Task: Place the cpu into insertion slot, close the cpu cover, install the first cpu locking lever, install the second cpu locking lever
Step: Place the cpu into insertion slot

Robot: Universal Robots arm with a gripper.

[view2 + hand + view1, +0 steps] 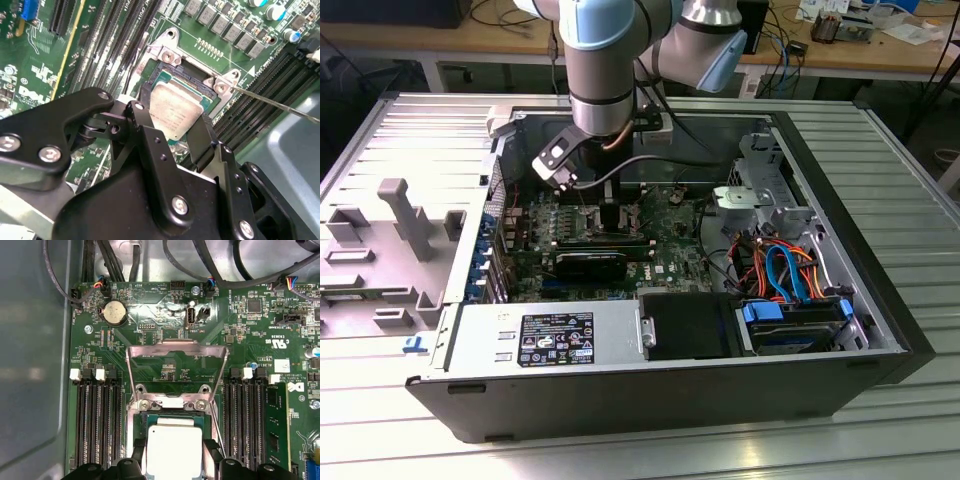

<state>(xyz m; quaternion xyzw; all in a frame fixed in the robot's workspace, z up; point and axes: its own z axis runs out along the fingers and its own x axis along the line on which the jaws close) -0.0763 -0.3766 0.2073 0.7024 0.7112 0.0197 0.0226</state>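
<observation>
The two black fingers (145, 131) of the gripper (172, 127) pinch the one cpu (175, 105) between them, one finger against each of two opposite sides. In both wrist views the cpu (175, 445) is held flat, silver top up, just above the insertion slot (186, 75). The slot's dark edge shows along one side of the cpu.

The single cpu cover (176, 346) stands swung open on its hinge at the slot's edge, and the green board (165, 367) shows through its square opening. One thin metal rod (280, 102) runs out from a corner of the slot, passing over the memory slots.

Two banks of long dark memory slots (100, 425) flank the insertion slot, one on each side. One green memory stick (278, 425) sits at the outer edge of one bank. One round coin battery (114, 313) lies on the board beyond the raised cover.

In the exterior view the gripper (610, 218) reaches down from the arm (605, 60) into one open computer case (620, 400), which lies on its side on a slatted metal table (910, 160). One silver power supply (550, 335) fills the case's near edge. A bundle of blue and orange cables (785, 270) lies toward the exterior view's right of the board.
</observation>
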